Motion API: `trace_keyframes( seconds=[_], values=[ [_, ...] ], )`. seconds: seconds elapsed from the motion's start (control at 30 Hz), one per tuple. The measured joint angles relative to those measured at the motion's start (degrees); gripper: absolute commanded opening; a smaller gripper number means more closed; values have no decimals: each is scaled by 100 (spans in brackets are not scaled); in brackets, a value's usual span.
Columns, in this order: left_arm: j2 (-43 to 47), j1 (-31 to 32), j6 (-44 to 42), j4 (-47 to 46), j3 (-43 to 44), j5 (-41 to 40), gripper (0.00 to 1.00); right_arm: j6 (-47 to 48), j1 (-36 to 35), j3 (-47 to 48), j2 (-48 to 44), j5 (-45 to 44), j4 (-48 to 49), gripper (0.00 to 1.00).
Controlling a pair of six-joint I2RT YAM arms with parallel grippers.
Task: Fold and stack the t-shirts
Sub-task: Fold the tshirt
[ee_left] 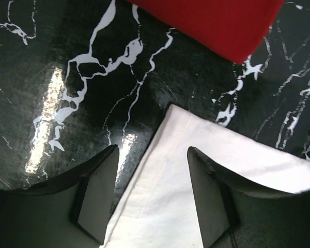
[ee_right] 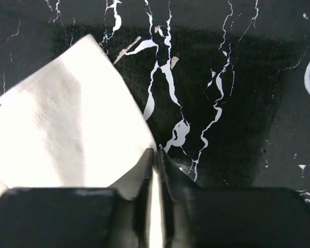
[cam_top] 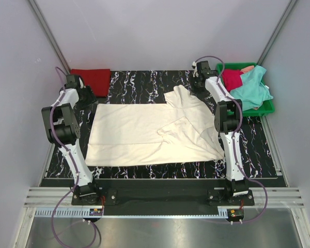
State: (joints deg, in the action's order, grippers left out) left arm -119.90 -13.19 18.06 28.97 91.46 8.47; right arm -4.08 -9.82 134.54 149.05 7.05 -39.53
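The large cream-white t-shirt [cam_top: 139, 134] lies spread on the black marbled mat, with its right part folded over and rumpled. My left gripper [cam_top: 91, 101] is open, and its fingers straddle the shirt's back-left corner [ee_left: 160, 206] in the left wrist view [ee_left: 152, 178]. My right gripper [cam_top: 195, 87] is shut on a raised flap of the white shirt [ee_right: 67, 134], with cloth pinched between the fingers [ee_right: 156, 157]. The folded red t-shirt [cam_top: 93, 78] sits at the back left and also shows in the left wrist view [ee_left: 212, 20]. The teal t-shirt [cam_top: 252, 90] and the crimson one [cam_top: 231, 78] lie in the tray.
The green plastic tray [cam_top: 266, 108] stands at the back right beside the mat, with a peach cloth [cam_top: 247, 68] showing in it. The mat [cam_top: 144, 77] is walled in by grey panels at the back and sides. The arm bases stand at the near edge.
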Motion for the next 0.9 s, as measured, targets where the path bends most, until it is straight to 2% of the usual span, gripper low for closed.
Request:
trace_keyframes(
  seconds=[0.1, 0.23, 0.37, 0.57, 0.9],
  values=[
    [-177, 0, -57, 76, 142, -138, 61, -68, -4, 293, 149, -28, -249, 0],
    [-439, 11, -173, 205, 350, -186, 60, -227, -9, 201, 114, -55, -168, 0],
    [-619, 46, -334, 236, 612, -201, 54, -433, -13, -197, -81, -101, 129, 0],
    [-925, 192, -732, 251, 1029, -240, 53, -664, -15, -203, -81, -72, 142, 0],
    [-933, 319, -968, 214, 1027, 20, 54, -780, -20, -212, -81, 0, 138, 0]
  ],
)
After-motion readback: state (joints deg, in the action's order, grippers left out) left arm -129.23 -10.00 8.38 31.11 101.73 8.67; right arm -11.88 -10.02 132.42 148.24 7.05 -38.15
